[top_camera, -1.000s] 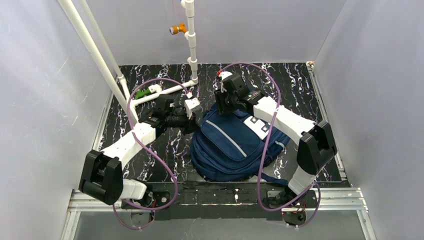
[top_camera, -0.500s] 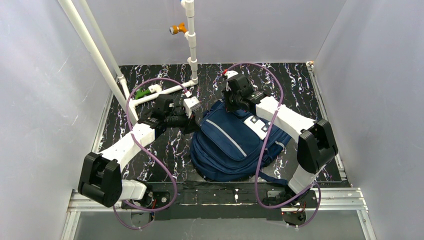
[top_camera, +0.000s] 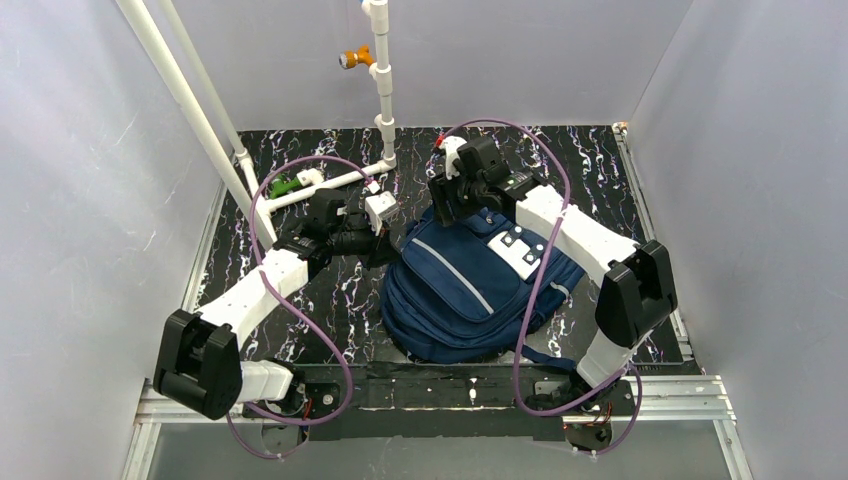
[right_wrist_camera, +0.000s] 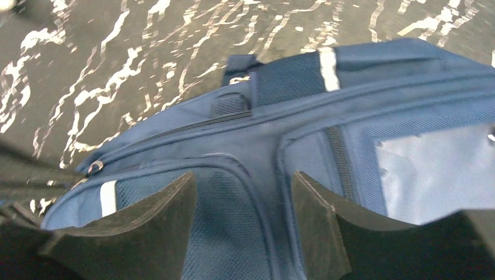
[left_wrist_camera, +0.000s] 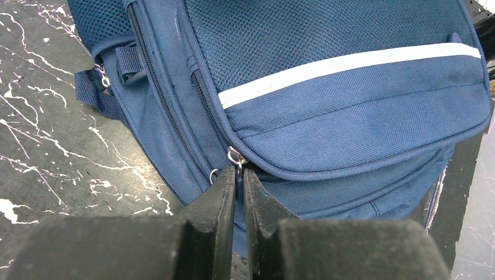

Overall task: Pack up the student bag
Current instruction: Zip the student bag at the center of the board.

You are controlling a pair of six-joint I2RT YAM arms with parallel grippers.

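Surface, black with white marbling, carrying all below. Student bag, navy with a pale diagonal stripe, lying flat near the middle of it, between the two arms. Right gripper, jaws standing apart, poised over the bag's far end, holding nothing. Left gripper, jaws pinched together on a metal zip pull at the bag's left side.

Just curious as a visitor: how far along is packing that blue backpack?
Done: the backpack lies flat, pockets looking zipped. In hand: the left claw pinches a zip pull at the front pocket's corner; the right claw hovers open above it. Left: running that zip; direction unclear.
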